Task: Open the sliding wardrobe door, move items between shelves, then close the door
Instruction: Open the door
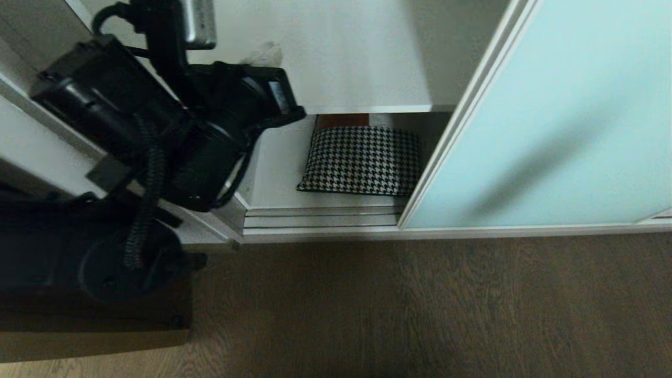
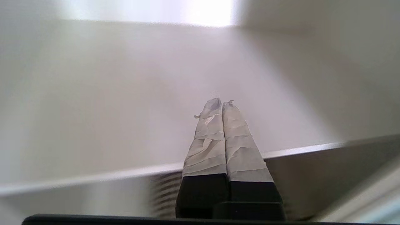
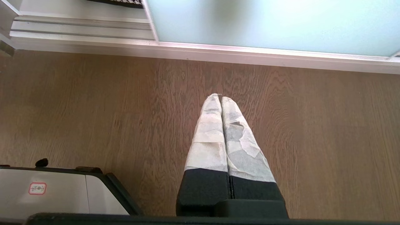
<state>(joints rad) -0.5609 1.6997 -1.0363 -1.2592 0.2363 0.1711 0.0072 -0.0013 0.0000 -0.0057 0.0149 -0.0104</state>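
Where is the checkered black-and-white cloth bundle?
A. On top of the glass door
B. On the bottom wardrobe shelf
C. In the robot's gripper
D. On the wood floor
B: the houndstooth bundle lies on the bottom shelf, under another board, beside the sliding glass door.

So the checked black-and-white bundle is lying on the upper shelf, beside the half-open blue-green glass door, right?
Not quite. The houndstooth bundle lies at the bottom of the wardrobe, under the shelf, not on it. The head view shows this. The rest holds: it sits beside the edge of the partly open sliding door.
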